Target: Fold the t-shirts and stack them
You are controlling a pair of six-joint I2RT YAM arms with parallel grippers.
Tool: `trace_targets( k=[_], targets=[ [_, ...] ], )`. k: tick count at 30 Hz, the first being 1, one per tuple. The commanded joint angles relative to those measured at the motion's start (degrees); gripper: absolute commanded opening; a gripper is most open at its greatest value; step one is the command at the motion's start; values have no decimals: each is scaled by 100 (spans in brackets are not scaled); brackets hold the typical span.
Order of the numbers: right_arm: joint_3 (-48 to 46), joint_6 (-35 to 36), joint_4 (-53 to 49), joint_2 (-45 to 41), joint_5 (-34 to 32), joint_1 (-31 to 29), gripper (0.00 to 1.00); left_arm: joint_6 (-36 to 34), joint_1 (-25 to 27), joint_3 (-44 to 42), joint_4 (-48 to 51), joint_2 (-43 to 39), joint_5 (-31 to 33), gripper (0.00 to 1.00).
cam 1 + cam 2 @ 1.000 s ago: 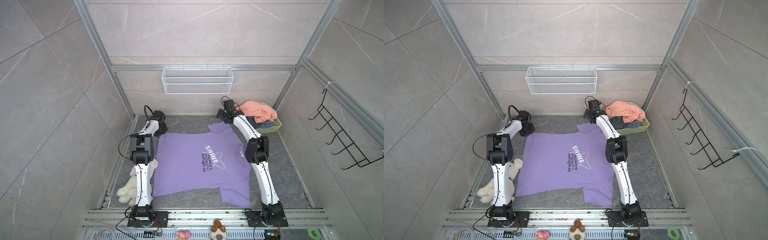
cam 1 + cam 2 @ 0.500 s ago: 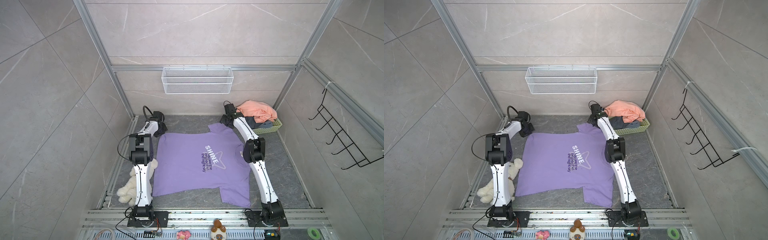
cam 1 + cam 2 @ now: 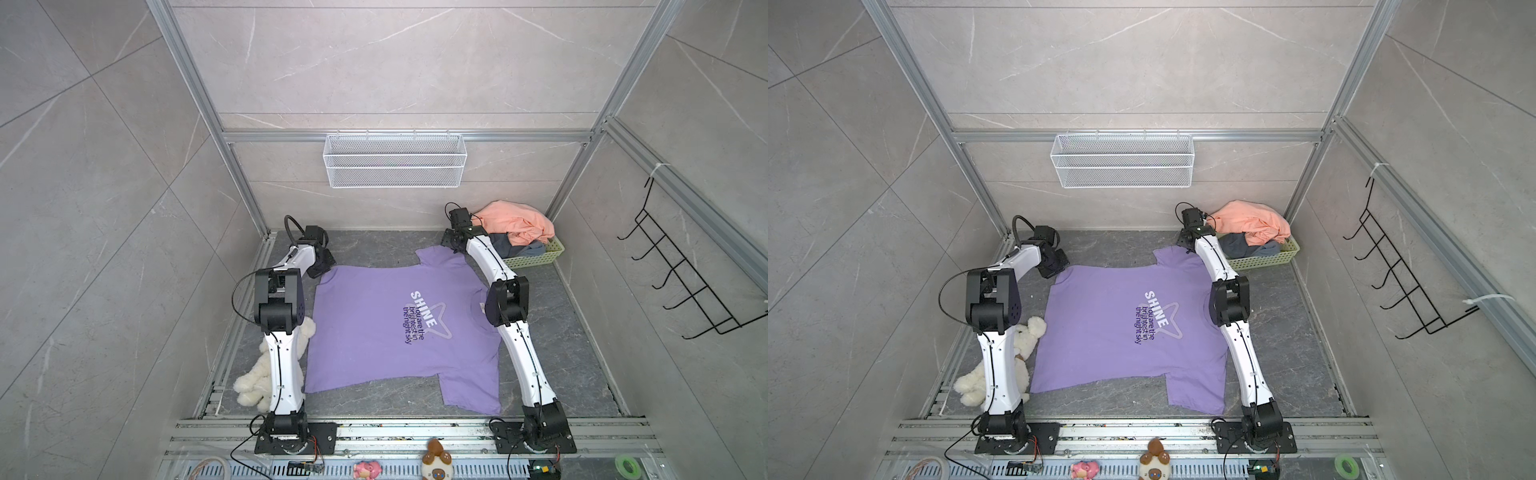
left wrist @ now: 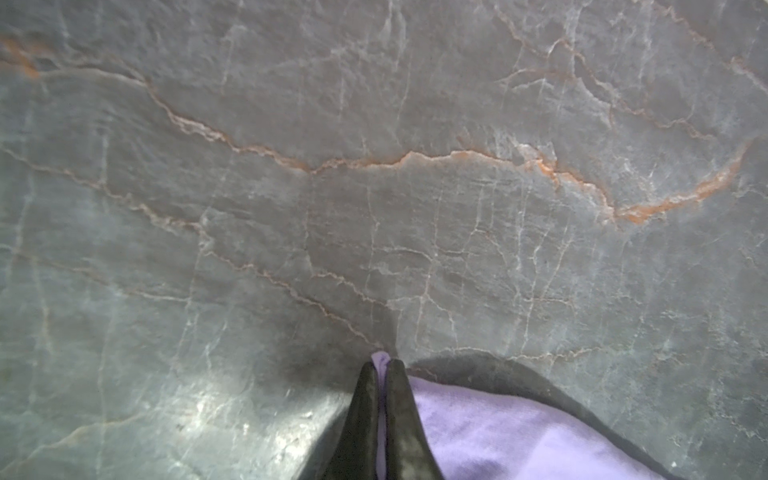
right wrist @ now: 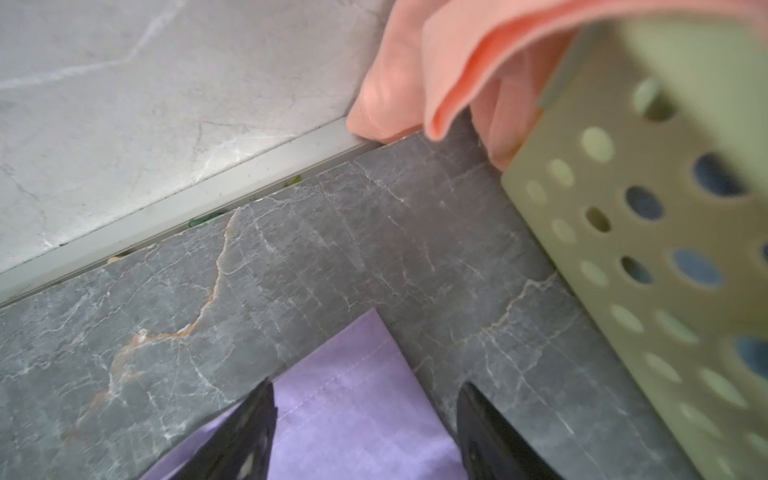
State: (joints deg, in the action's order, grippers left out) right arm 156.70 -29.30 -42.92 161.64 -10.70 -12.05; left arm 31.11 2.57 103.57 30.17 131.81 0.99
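Left gripper tight on purple t-shirt corner

Grey tile walls, dk veined stone floor, wht wire basket, blk hook rack.

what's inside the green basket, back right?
An orange t-shirt heaped on top, spilling over the rim of the basket; grey-blue cloth beneath. Anything under those is covered.

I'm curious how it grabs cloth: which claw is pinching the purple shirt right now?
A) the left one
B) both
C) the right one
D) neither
A: the left gripper is closed on a corner of the purple t-shirt, while the right gripper stands open over its sleeve.
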Motion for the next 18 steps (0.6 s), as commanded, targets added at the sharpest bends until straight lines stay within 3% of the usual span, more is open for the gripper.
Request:
trace_targets(
  k=[1,8,15,18],
  targets=[
    [189,-65,-542,160,25,43,67,133,-20,-115,468,-39,-139,5],
    [-681,197,-492,-475,-226,82,66,241,-11,-143,408,-29,-253,4],
    [-534,395,-963,-404,576,119,60,285,-11,-278,297,-107,-267,4],
    [-543,544,-721,-349,755,123,51,297,-15,-286,274,-104,-323,4]
  ],
)
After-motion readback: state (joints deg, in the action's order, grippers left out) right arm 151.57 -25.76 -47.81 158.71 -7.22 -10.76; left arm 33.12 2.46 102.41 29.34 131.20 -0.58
